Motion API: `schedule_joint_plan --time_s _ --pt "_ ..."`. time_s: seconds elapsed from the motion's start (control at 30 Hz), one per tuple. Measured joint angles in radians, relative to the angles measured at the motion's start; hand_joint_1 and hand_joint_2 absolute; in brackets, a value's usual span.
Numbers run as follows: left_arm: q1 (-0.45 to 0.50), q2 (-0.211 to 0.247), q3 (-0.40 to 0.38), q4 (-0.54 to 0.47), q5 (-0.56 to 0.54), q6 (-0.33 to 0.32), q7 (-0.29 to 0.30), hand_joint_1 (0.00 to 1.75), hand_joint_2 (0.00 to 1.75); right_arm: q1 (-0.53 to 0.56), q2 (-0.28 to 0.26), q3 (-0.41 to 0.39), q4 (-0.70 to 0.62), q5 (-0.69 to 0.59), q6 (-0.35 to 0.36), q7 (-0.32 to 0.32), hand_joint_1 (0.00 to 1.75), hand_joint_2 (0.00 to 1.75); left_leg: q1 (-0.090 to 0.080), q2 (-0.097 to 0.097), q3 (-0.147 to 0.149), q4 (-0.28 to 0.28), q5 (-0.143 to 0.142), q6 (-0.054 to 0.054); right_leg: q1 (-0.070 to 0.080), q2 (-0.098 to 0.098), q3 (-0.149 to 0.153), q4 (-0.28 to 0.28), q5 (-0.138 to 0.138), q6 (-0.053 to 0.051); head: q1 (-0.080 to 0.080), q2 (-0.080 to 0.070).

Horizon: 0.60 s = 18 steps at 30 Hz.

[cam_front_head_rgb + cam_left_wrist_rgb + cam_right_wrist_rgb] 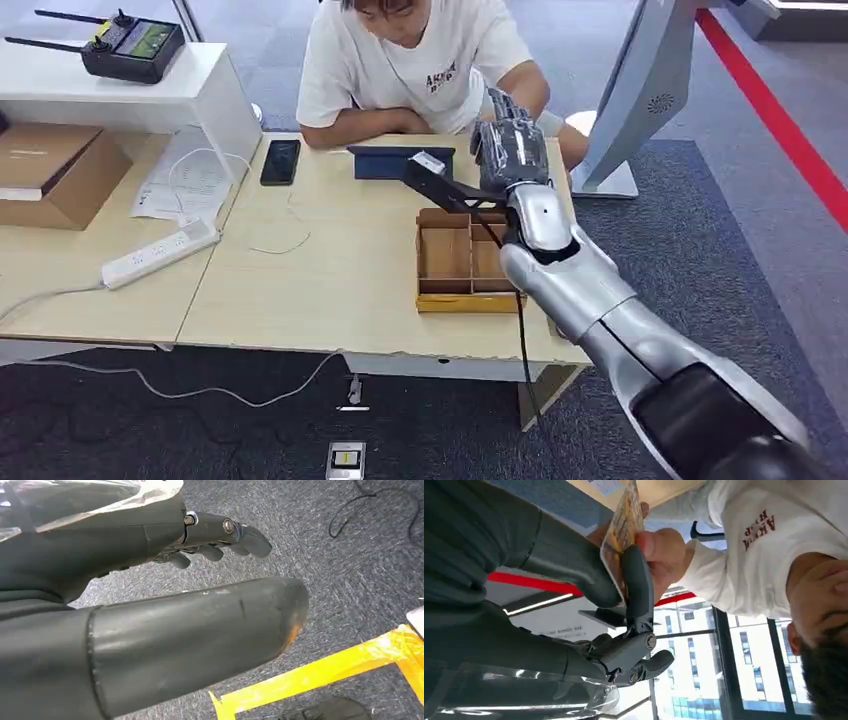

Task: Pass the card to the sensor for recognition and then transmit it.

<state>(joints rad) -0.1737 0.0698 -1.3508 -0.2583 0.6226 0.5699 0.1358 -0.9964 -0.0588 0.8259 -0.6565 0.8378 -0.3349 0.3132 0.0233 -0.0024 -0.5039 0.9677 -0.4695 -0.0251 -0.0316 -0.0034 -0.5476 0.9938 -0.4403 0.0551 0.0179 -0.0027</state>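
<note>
My right hand (510, 140) is raised over the far right of the table, close to the seated person (410, 60). In the right wrist view it pinches a yellow printed card (621, 527) between its thumb (574, 565) and a dark finger (636, 585). The person's hand (664, 550) touches the card's other side. A dark blue flat device (395, 162) lies on the table just left of my hand. My left hand (200, 580) hangs over grey carpet, fingers apart, holding nothing.
A cardboard divider tray (445, 262) sits under my right forearm. A black phone (280, 160), a white power strip (160, 253) and papers lie to the left. A white stand (640, 90) rises at the right. Yellow tape (320, 675) marks the floor.
</note>
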Motion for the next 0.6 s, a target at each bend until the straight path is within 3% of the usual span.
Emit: schedule_joint_plan --time_s 0.1,0.13,0.17,0.3,0.43,0.6 --pt "0.0 0.0 0.0 0.0 0.0 -0.001 0.001 0.0 0.0 -0.007 0.008 0.006 0.025 0.0 -0.005 -0.002 1.75 1.75 0.0 0.0 0.001 0.0 0.0 0.0 0.0 0.0 0.0 0.0 0.0 0.0 0.0 0.0" --pt "-0.001 0.0 0.0 0.0 0.0 -0.001 0.002 0.0 0.0 -0.01 0.01 0.009 0.034 -0.002 -0.008 -0.003 0.51 1.75 0.0 0.0 0.0 0.0 0.0 0.0 0.0 0.0 0.0 0.0 -0.001 0.0 0.0 0.0" --pt "0.0 0.0 0.0 0.0 -0.001 -0.001 0.002 0.0 0.0 -0.011 0.011 0.011 0.042 -0.003 -0.012 -0.003 0.0 1.75 0.0 0.0 0.0 0.0 0.0 0.0 0.0 0.0 0.0 0.0 -0.001 0.0 0.0 0.0" --pt "0.0 0.0 0.0 0.0 -0.004 0.0 0.004 0.0 0.0 -0.013 0.016 0.019 0.066 -0.018 -0.058 -0.023 0.0 1.75 0.0 0.0 0.0 0.0 0.0 0.0 0.0 0.0 0.0 0.0 -0.001 0.0 0.0 0.0" --pt "0.002 0.0 0.0 0.0 -0.006 0.001 0.004 0.0 0.0 -0.013 0.02 0.023 0.08 -0.065 -0.126 -0.083 0.0 1.75 0.0 0.0 0.001 0.0 0.0 0.0 0.0 0.0 0.0 0.0 0.0 0.0 0.0 0.0" --pt "0.011 0.0 0.0 0.0 -0.005 0.006 -0.004 0.0 0.0 0.001 0.018 0.013 0.054 -0.214 -0.22 -0.167 0.0 1.75 0.0 0.0 0.002 0.0 0.0 0.0 0.0 0.0 0.0 0.0 0.0 0.0 0.0 0.0"
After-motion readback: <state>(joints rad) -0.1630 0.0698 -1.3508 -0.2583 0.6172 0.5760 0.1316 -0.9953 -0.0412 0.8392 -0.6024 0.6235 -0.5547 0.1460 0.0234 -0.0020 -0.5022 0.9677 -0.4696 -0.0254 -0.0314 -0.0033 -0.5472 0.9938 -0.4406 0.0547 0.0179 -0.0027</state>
